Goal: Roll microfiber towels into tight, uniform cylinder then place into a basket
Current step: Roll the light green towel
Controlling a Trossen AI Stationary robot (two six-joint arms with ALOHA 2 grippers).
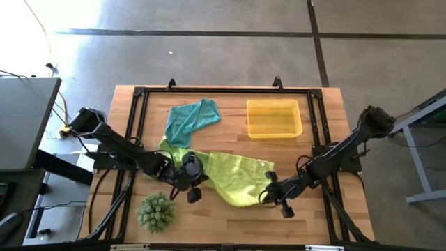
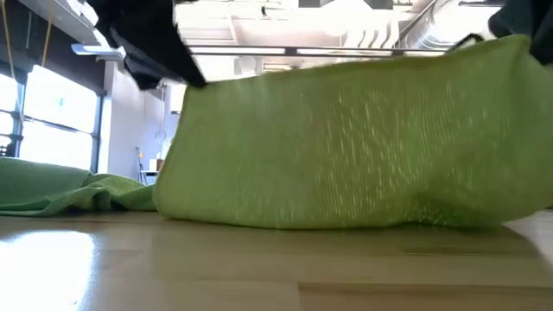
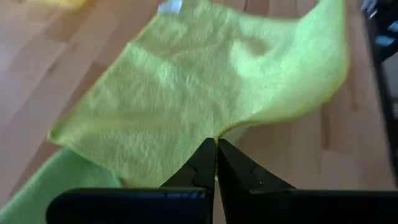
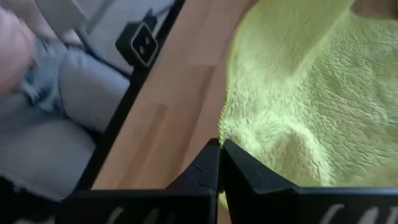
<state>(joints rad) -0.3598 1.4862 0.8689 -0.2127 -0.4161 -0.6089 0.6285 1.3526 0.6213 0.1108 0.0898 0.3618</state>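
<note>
Left gripper (image 3: 216, 142): fingers pressed together, pinching the near edge of a lime-green towel (image 3: 205, 81). Right gripper (image 4: 219, 144): fingers likewise closed on the opposite end of the same edge (image 4: 311, 112). In the high view the towel (image 1: 237, 174) is stretched between the left gripper (image 1: 196, 183) and the right gripper (image 1: 268, 195), lower centre of the frame.

Risk, as judged: both pinches sit at the very hem, so uneven pulling could slip the cloth free or skew the roll into a cone.

A second lime-green towel (image 1: 171, 150) lies partly under the first; dragging may catch it. The teal towel (image 1: 191, 118) lies upper centre on the tabletop (image 1: 230, 216); the basket (image 1: 274, 118), upper right, holds no towel. A spiky green plant (image 1: 155, 211) near the left arm could be knocked.
</note>
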